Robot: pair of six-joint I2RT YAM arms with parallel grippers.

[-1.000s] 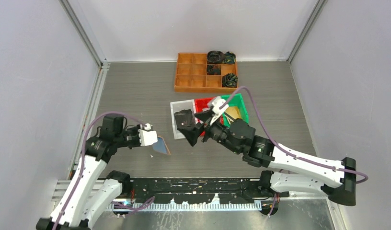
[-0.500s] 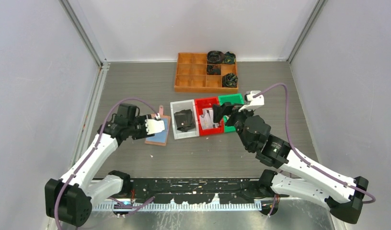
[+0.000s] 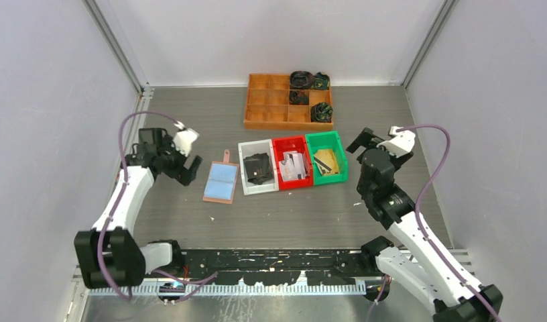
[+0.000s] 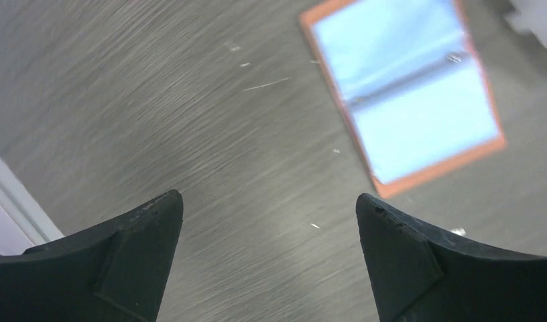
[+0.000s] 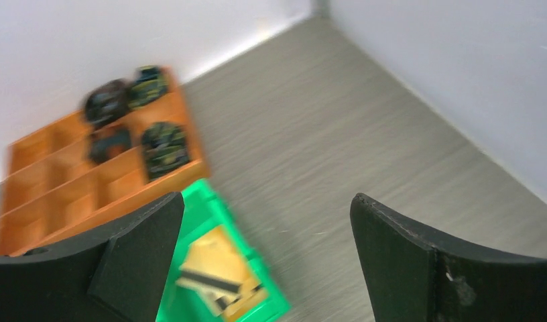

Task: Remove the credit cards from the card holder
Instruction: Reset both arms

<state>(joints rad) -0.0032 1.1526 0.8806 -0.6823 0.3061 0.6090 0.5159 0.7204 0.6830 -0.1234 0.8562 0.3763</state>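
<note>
The card holder [image 3: 221, 182] lies open and flat on the table, left of the bins, salmon-pink rim and pale blue pockets facing up. In the left wrist view the card holder [image 4: 405, 94] is at the upper right. My left gripper [image 3: 188, 168] [image 4: 269, 201] hovers just left of it, open and holding nothing. Credit cards lie in the bins: dark ones [image 3: 259, 168] in white, grey ones [image 3: 294, 166] in red, gold ones [image 3: 326, 161] [image 5: 214, 251] in green. My right gripper [image 3: 365, 142] [image 5: 267, 201] is right of the green bin, open and holding nothing.
White bin [image 3: 244, 149], red bin [image 3: 279, 143] and green bin [image 3: 341, 159] [image 5: 207, 194] stand side by side mid-table. Behind them sits an orange compartment tray [image 3: 271, 100] [image 5: 90, 174] with dark bundled items. Walls enclose the table on the left, back and right.
My left gripper has opened, left the card holder flat on the table and drawn back to the left. My right arm has pulled away from the bins to the right.
</note>
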